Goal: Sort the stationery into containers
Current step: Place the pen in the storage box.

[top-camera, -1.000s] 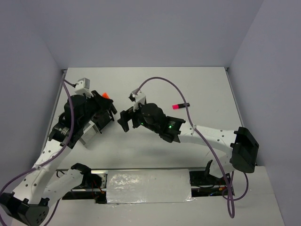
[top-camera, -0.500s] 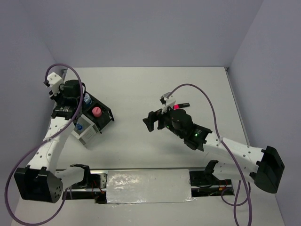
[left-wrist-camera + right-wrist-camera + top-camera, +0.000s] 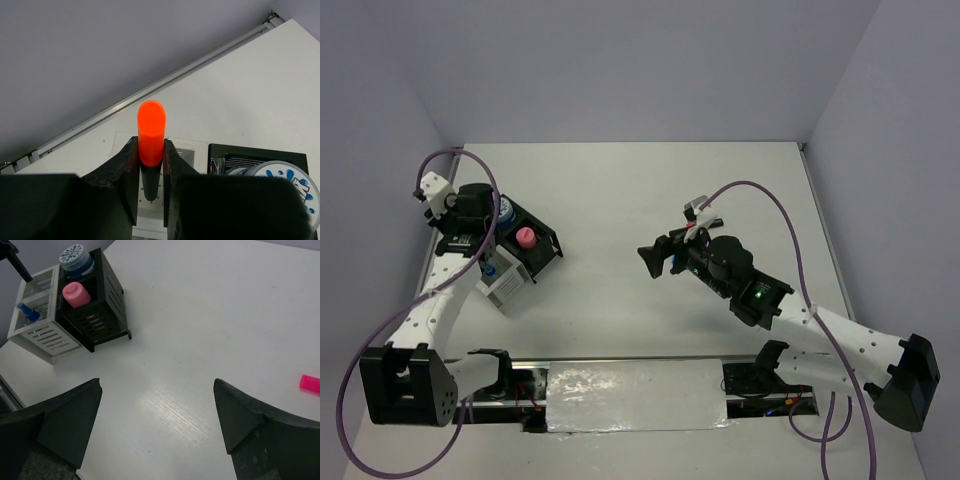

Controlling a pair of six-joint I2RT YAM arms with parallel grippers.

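White table (image 3: pixel 200 315): organizer (image 3: pixel 95 320), pink marker (image 3: pixel 309 384) well apart.

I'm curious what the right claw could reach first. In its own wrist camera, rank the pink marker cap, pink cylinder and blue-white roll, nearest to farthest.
From the right gripper:
1. The pink marker cap, on the table at the right edge.
2. The pink cylinder, upright in the black box, far left.
3. The blue-white roll, in the compartment behind it.

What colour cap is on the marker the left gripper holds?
Orange marker cap, clearest in left wrist view.
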